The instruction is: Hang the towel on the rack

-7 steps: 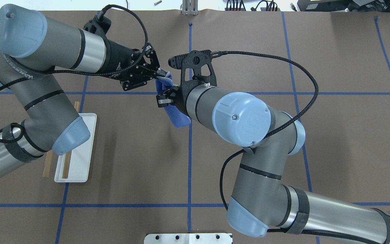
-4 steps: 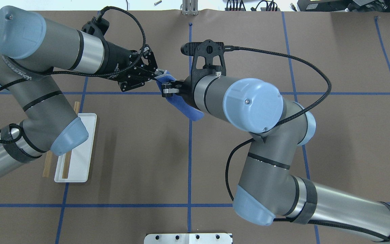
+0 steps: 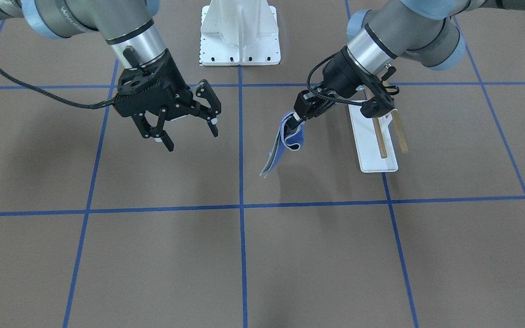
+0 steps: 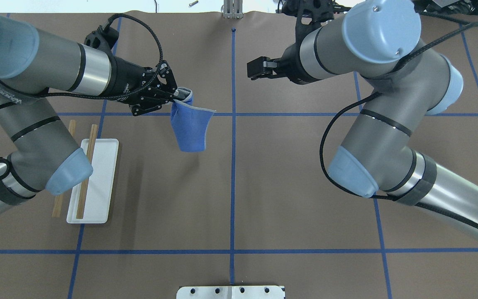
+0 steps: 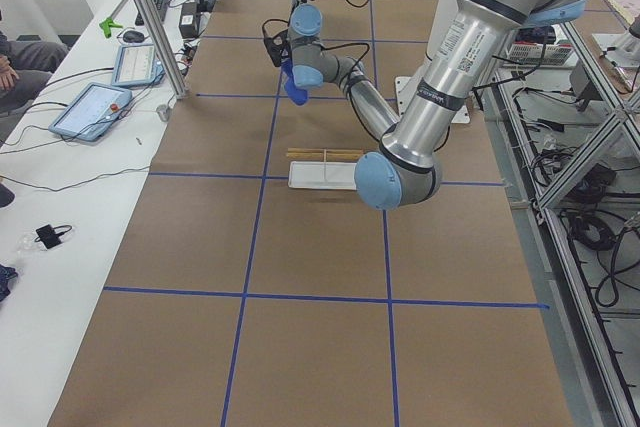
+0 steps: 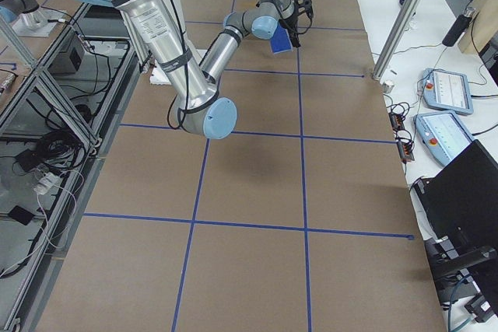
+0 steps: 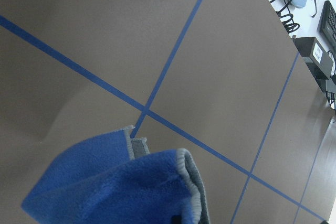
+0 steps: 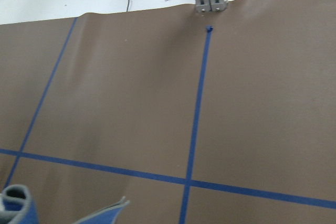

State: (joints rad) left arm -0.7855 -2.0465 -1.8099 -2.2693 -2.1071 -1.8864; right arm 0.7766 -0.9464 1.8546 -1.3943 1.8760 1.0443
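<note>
The royal-blue towel [image 4: 191,128] hangs folded from my left gripper [image 4: 173,98], which is shut on its top edge above the table. In the front view the left gripper [image 3: 297,120] holds the towel [image 3: 284,148] just beside the rack. The rack's white base [image 4: 98,187] lies under my left forearm, with two wooden dowels [image 4: 86,166] over it; it also shows in the front view [image 3: 374,150]. My right gripper [image 3: 193,140] is open and empty, well apart from the towel, and also shows from overhead [image 4: 250,69]. The left wrist view shows the towel [image 7: 121,182] close up.
A large white bolted pedestal [image 3: 239,32] stands at the robot's side of the table, its edge visible from overhead [image 4: 230,292]. Blue tape lines cross the brown table cover. Cables and tablets lie along the far table edge [image 5: 110,87].
My right gripper let go of the towel, opened and drew back to the right. My left gripper kept the towel and moved left with it; the towel now hangs free.
</note>
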